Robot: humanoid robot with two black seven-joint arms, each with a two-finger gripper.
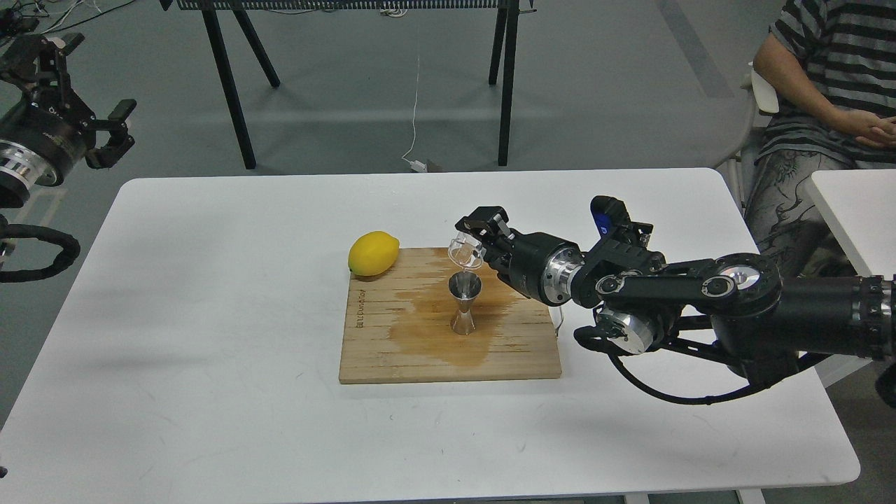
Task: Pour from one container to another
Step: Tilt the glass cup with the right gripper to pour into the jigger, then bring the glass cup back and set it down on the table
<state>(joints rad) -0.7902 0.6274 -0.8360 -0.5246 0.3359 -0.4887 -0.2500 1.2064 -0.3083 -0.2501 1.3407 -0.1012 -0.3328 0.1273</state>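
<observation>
My right gripper point(474, 239) is shut on the small clear glass cup point(463, 251), which is tipped over with its mouth down and to the left, just above the jigger. The steel hourglass jigger point(464, 302) stands upright near the middle of the wooden board point(392, 350), inside a dark wet patch. A thin stream seems to run from the cup toward the jigger's mouth. My left gripper point(119, 129) hangs open at the far left, off the table, holding nothing.
A yellow lemon point(373, 253) lies at the board's back left corner. The white table point(210, 315) carries the board. A seated person point(826, 105) is at the back right, beside another white table point(857, 210). Black stand legs point(231, 91) rise behind.
</observation>
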